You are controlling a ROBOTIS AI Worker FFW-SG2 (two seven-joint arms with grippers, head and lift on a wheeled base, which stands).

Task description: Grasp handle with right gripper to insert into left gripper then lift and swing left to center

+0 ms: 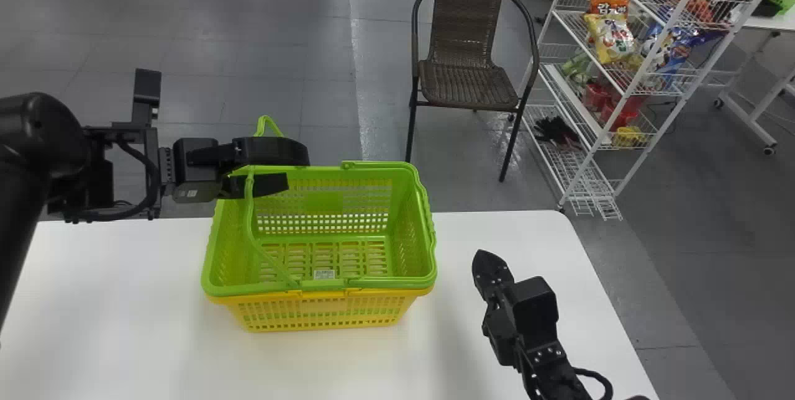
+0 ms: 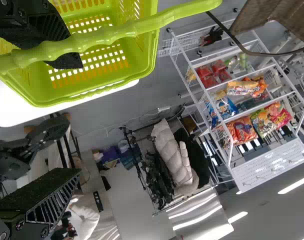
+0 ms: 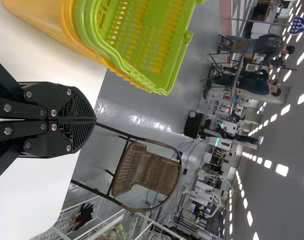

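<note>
- Left gripper [image 1: 294, 168]: left of centre in the head view, above the left side of the green basket [image 1: 323, 290]. Spread wide, not pinching the handle.
- Handle [image 1: 249, 213]: raised at the basket's left side, running up past that gripper. In the left wrist view it crosses in front of one finger [image 2: 67, 60]; can't tell if they touch.
- Right gripper [image 1: 488, 264]: lower right of frame, over the table [image 1: 124, 300], well apart from the basket. Pressed together, nothing pinched.
- Green basket: centre of frame, nested in a yellow basket [image 1: 323, 314] on the white table.
- Chair [image 1: 469, 83]: upper middle, on the floor beyond the table.
- Wire rack [image 1: 581, 182]: upper right, snack bags [image 1: 612, 36] on its shelves.
</note>
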